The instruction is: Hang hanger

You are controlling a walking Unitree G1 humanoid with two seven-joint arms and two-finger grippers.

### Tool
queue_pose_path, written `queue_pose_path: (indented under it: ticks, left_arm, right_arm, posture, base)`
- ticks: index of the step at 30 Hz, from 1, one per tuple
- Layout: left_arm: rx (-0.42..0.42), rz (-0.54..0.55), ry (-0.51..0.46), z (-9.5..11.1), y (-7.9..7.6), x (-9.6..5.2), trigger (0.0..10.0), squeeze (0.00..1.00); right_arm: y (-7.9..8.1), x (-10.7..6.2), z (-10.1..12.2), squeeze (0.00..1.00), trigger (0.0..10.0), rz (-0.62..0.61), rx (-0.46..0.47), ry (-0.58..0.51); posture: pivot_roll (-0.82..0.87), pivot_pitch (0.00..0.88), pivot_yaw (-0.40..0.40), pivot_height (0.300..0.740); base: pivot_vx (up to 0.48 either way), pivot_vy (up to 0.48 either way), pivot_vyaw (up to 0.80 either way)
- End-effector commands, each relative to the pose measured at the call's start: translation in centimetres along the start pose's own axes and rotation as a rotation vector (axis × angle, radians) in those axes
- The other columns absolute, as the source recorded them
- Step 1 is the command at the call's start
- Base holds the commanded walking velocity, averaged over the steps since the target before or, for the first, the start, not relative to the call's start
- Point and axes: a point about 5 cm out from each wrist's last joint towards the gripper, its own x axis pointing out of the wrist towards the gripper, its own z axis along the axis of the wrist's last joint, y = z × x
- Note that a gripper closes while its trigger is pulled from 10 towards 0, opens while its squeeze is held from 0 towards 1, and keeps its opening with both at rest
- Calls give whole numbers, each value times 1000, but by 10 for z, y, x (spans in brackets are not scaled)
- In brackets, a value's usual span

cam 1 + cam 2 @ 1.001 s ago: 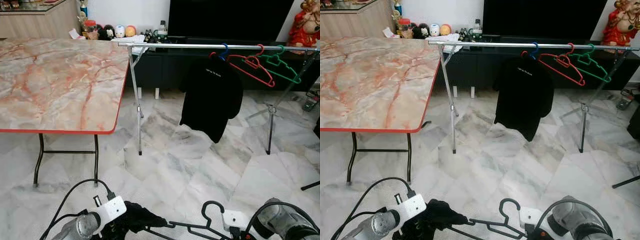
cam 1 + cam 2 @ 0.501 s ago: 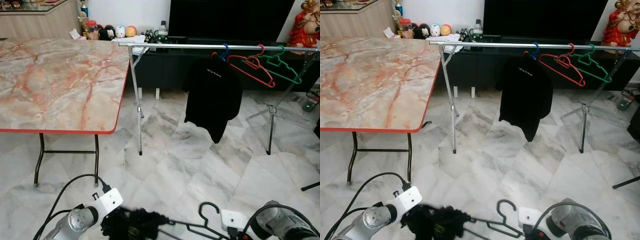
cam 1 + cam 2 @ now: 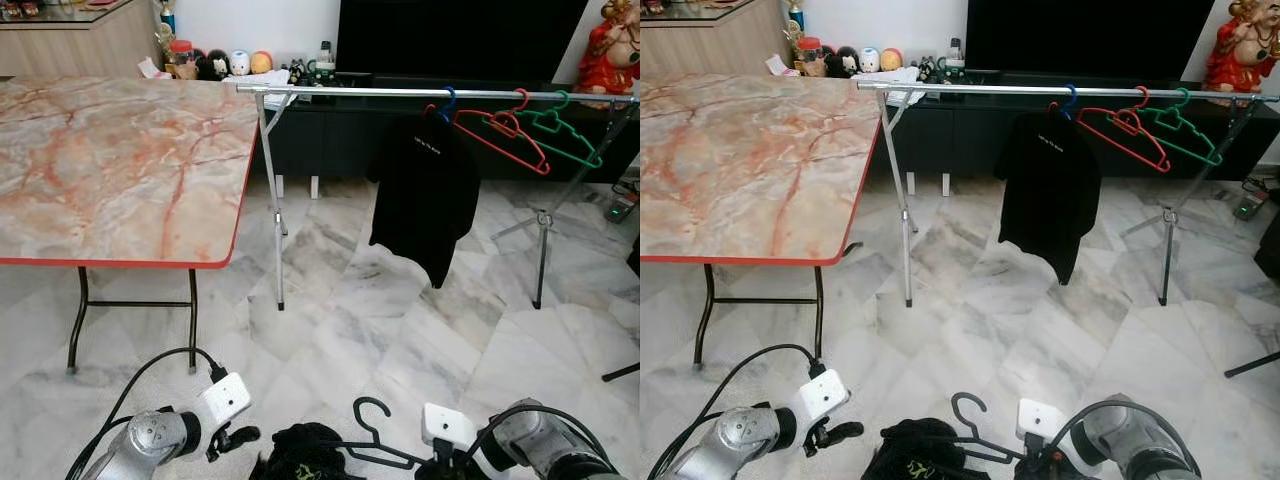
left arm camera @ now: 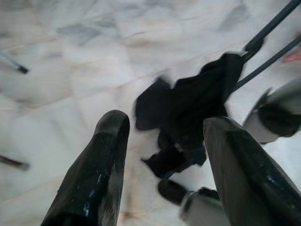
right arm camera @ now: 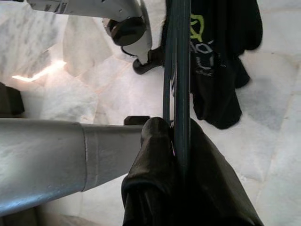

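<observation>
A black hanger [image 3: 372, 412] with a dark garment [image 3: 300, 455] draped on it hangs low in front of me. My right gripper [image 5: 176, 131] is shut on the hanger's bar [image 5: 181, 70]. My left gripper [image 3: 230, 438] is a short way left of the garment, open, with nothing between its fingers [image 4: 110, 141]; the garment [image 4: 193, 101] lies beyond them. Ahead stands a silver clothes rail [image 3: 380, 92] carrying a black T-shirt [image 3: 425, 190] on a blue hanger, a red hanger [image 3: 505, 132] and a green hanger [image 3: 565, 132].
A marble-topped folding table [image 3: 120, 170] with a red edge stands at the left, close to the rail's left leg [image 3: 272, 200]. A dark TV cabinet [image 3: 330, 135] runs behind the rail. Marble floor [image 3: 350, 320] lies between me and the rail.
My left gripper has let go of the garment and risen a little. The hanger, held by the right gripper, has shifted left, and the garment has shifted right.
</observation>
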Motion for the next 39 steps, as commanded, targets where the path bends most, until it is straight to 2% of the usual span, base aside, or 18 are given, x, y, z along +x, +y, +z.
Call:
queue_pose_path:
  ticks: [1, 9, 11, 13, 17, 22, 31, 34, 39]
  left_arm:
    - [-33, -31, -8, 1, -2, -2, 10000, 0]
    - [-69, -25, 41, 0, -5, -1, 10000, 0]
    - [-64, 14, 64, -2, -3, -1, 10000, 0]
    - [-57, 63, 89, -5, 2, 1, 10000, 0]
    - [-55, 94, 98, -6, 5, 2, 10000, 0]
    - [-56, 215, 97, -3, 14, 6, 10000, 0]
    - [-61, 228, 101, -5, 13, 10, 10000, 0]
    - [-61, 185, 110, -6, 8, 13, 10000, 0]
    - [-51, 203, 122, -9, 9, 14, 10000, 0]
  right_arm:
    - [-5, -2, 14, 0, 0, -33, -42, -54]
    - [-14, 3, 33, 0, 0, -174, -60, -151]
    - [-15, 4, 40, 0, 0, -199, -39, -212]
    - [-12, 9, 43, 0, 0, -171, -44, -228]
    - [-9, 13, 43, 0, 0, -158, -56, -223]
    - [-6, 17, 45, 0, 0, -131, -58, -244]
    - [-7, 16, 48, 0, 0, -135, -67, -246]
    - [-8, 17, 53, 0, 0, -143, -75, -256]
    - [-7, 19, 61, 0, 0, -127, -84, -289]
  posture:
    - [80, 81, -46, 740]
    - [74, 85, -42, 740]
    - [77, 87, -39, 740]
    - [76, 86, -38, 740]
    - [74, 88, -37, 740]
    - [73, 84, -36, 740]
    - [70, 80, -36, 740]
    - [70, 76, -34, 740]
    - [69, 70, -33, 740]
  base:
    - [0, 0, 0]
    - [0, 0, 0]
    - [0, 0, 0]
    - [0, 0, 0]
    - [0, 0, 0]
    - [0, 0, 0]
    - [0, 0, 0]
    - [0, 0, 0]
    - [0, 0, 0]
